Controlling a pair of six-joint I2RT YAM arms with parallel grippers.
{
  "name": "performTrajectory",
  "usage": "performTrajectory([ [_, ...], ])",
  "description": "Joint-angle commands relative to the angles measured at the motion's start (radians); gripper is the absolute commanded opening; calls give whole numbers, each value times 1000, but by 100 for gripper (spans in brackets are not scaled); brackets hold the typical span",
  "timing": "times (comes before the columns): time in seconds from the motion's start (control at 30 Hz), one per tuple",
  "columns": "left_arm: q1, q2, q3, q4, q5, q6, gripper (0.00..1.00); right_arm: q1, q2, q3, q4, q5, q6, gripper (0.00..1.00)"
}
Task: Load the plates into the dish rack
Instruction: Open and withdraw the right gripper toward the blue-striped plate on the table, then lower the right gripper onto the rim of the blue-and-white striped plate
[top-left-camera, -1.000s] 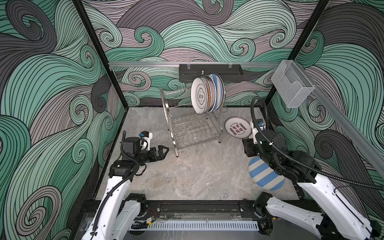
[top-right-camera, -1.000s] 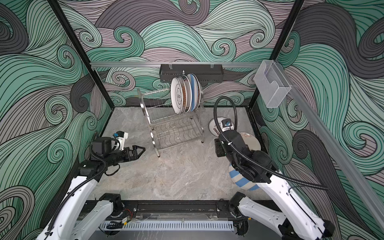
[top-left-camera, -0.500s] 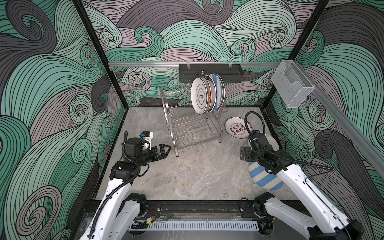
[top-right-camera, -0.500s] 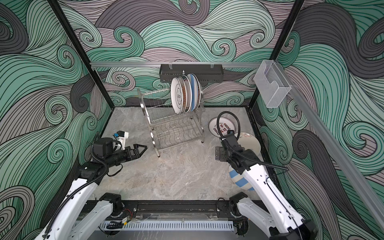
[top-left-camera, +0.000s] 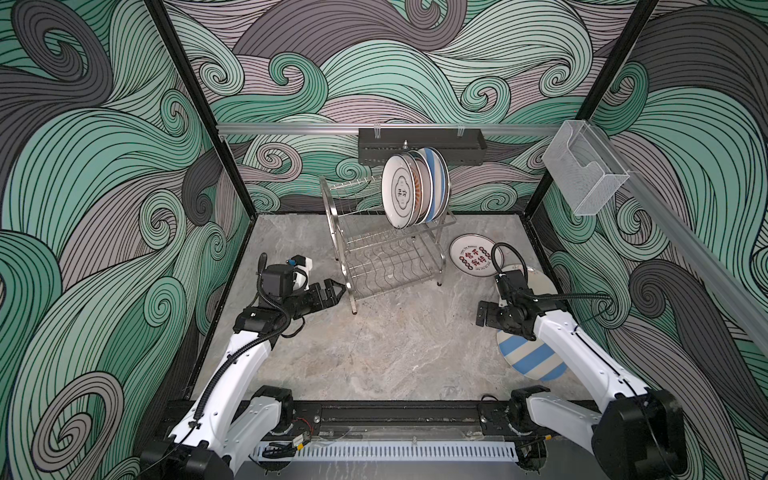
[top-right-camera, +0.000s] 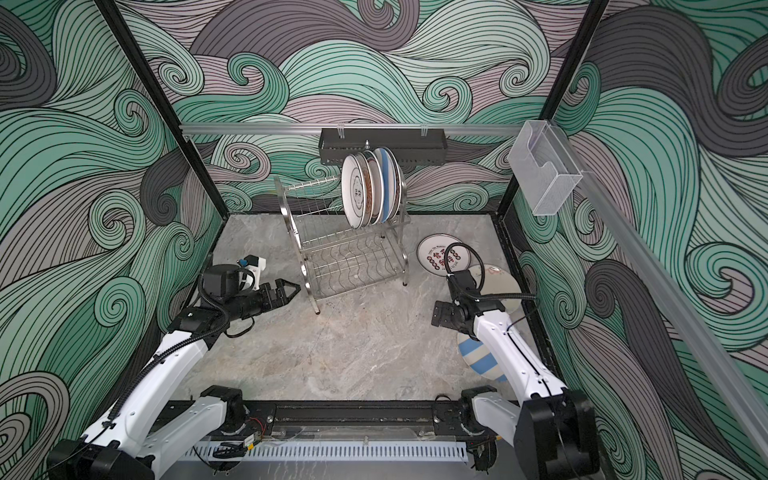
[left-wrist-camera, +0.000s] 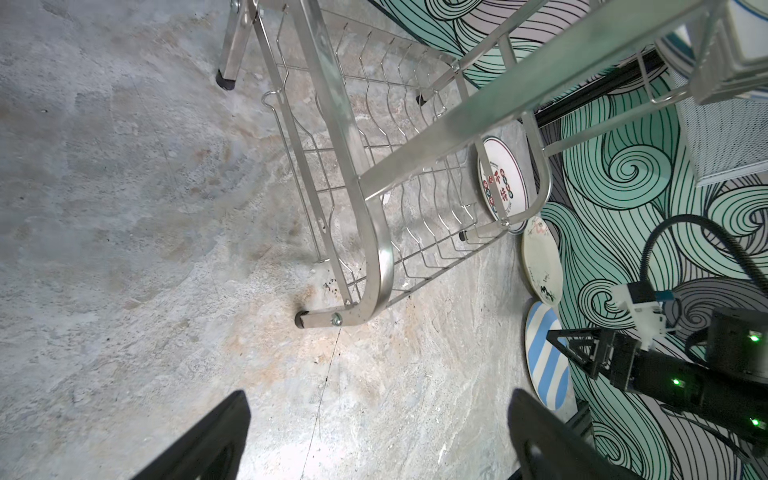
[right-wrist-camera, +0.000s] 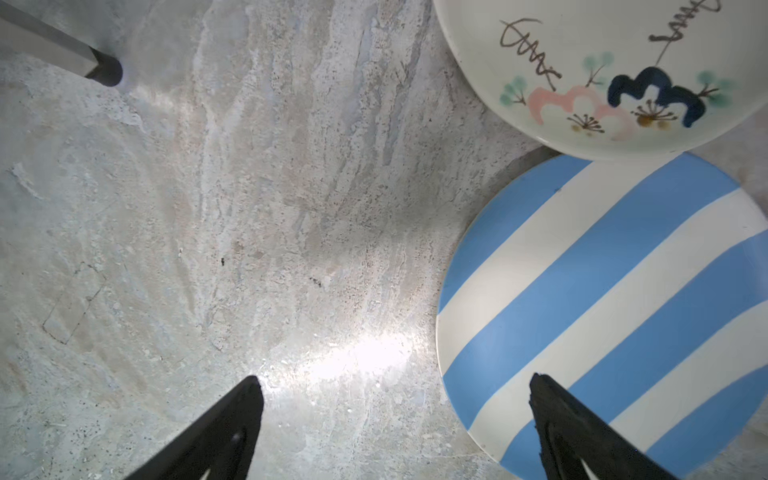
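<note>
1. One dish rack (top-left-camera: 386, 266) with two tiers stands at 12 o'clock on the table (top-left-camera: 395, 353).
2. The plates in the rack (top-left-camera: 401, 193) number at least four. They stand on edge at the 3 o'clock end of the upper tier, packed too close for a sure count.
3. Three plates lie flat on the table from 2 to 4 o'clock: a character plate (top-left-camera: 471, 254) in red and black, a cream plate (right-wrist-camera: 602, 70) with drawings, and a striped plate (right-wrist-camera: 602, 291) in blue and white. The rims of the last two meet.
4. The left gripper (left-wrist-camera: 379, 395), at 9 o'clock, has its jaws wide apart and empty. It points at the rack's near foot without touching it.
5. The right gripper (right-wrist-camera: 395, 379), at 3 o'clock, has its jaws fully spread and grips nothing. One fingertip (right-wrist-camera: 552, 399) is over the striped plate's rim and the other is over bare table. It does not touch the plate.
</note>
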Motion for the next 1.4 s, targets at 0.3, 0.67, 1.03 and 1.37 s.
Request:
performTrajectory([
  [0.3, -5, -13, -5, 32, -27, 50, 98, -5, 159, -25, 144, 6, 74, 100],
  [0.67, -4, -13, -24, 51, -14, 48, 99, -27, 164, -75, 158, -2, 109, 100],
  [1.03, -3, -13, -30, 52, -30, 46, 99, -48, 176, -106, 199, -84, 122, 100],
  [1.37, -4, 5, -46, 64, -33, 34, 99, -48, 175, -151, 267, -239, 164, 100],
])
